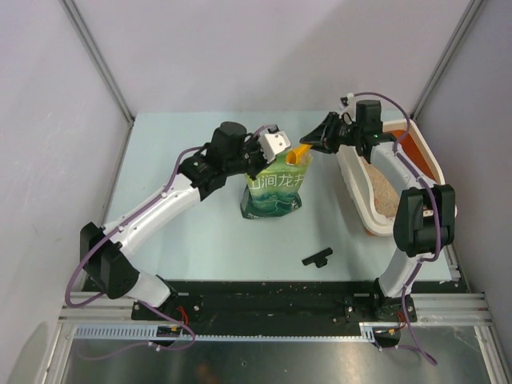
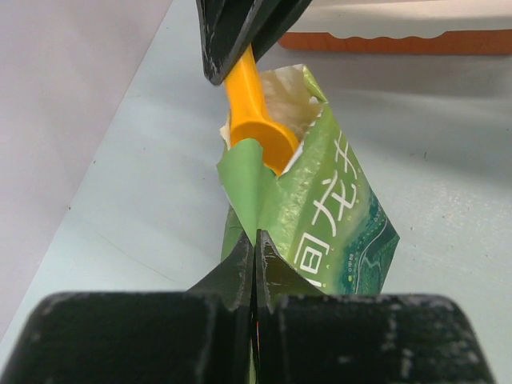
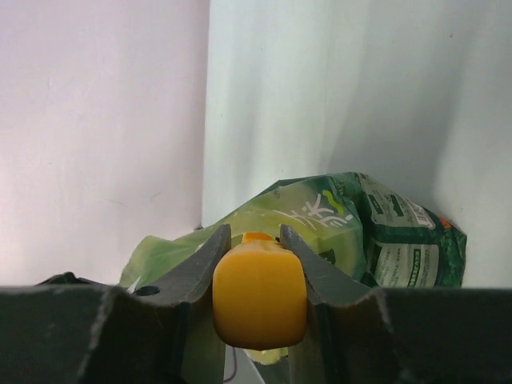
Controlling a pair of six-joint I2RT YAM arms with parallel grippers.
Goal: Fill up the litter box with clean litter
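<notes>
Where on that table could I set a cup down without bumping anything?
Bare tabletop lies in the far left corner behind the left arm, and near the front, left of the small black piece. Between green bag and litter box it is crowded.

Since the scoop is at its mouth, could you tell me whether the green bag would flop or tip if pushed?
Probably floppy: the bag looks thin and creased. It may tip, standing upright; only the left claw pinches its rim.

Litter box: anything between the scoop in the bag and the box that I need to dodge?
Nothing visible stands between them. The scoop has its bowl inside the green bag, so it must clear the bag's rim, then the white wall of the litter box.
</notes>
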